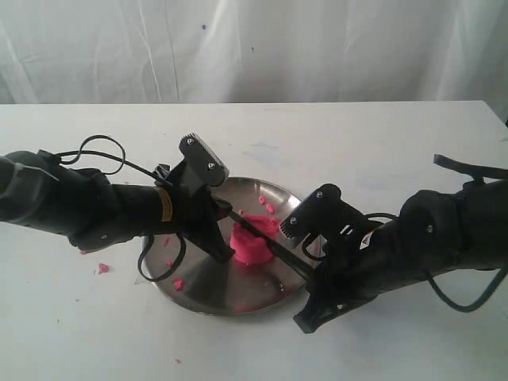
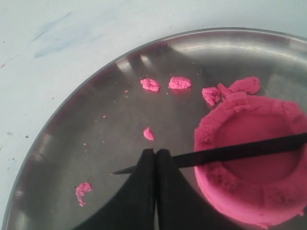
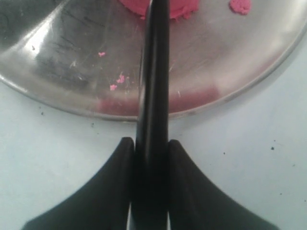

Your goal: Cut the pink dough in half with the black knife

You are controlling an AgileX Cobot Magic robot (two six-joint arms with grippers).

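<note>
The pink dough is a round lump with a dented top, sitting on the round steel plate. The black knife lies slanted across the top of the dough. My right gripper is shut on its handle just outside the plate's rim. In the left wrist view the blade spans the dough, and its tip pokes out past my left gripper. That gripper's fingers are pressed together beside the dough with nothing between them. Whether they touch the blade I cannot tell.
Small pink crumbs lie scattered on the plate, and more crumbs lie on the white table to the plate's left. A white curtain hangs behind the table. Both arms crowd the plate from either side.
</note>
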